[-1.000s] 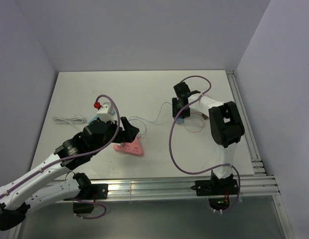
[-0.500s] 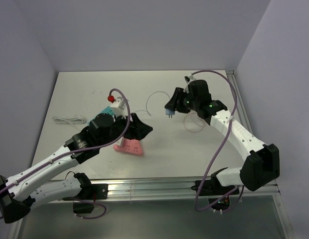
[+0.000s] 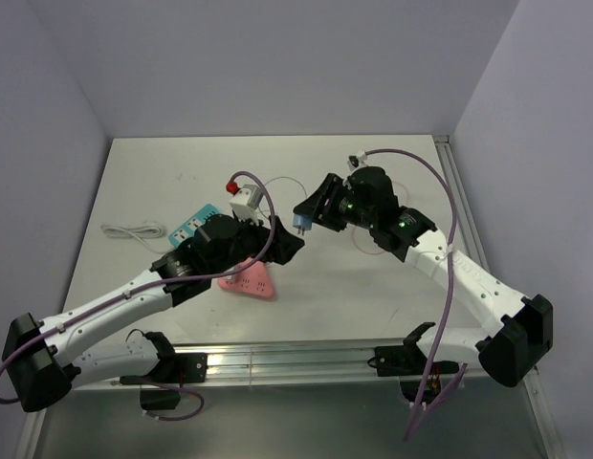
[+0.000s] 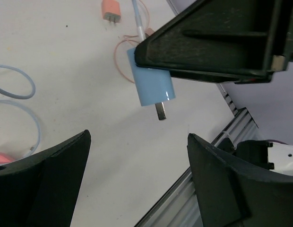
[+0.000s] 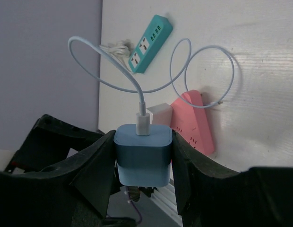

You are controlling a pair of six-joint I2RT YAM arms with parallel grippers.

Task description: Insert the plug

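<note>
Your right gripper (image 5: 143,163) is clamped on the light blue block-shaped plastic plug (image 5: 143,156), one finger on each flat side. It holds the plug in the air above the white table (image 3: 163,172), metal prongs pointing down toward the table. A pale blue cable (image 5: 140,101) leaves the back of the plug and loops over the table. Your left gripper stands with its jaws spread wide and nothing between them (in its wrist view the plug hangs just beyond the fingertips, not touching). The pink plastic power strip (image 3: 251,283) lies on the table under the left wrist. The teal rectangular power strip (image 3: 189,227) lies farther left, apart from it. A small orange adapter (image 4: 110,9) rests on the table beyond the plug.
</note>
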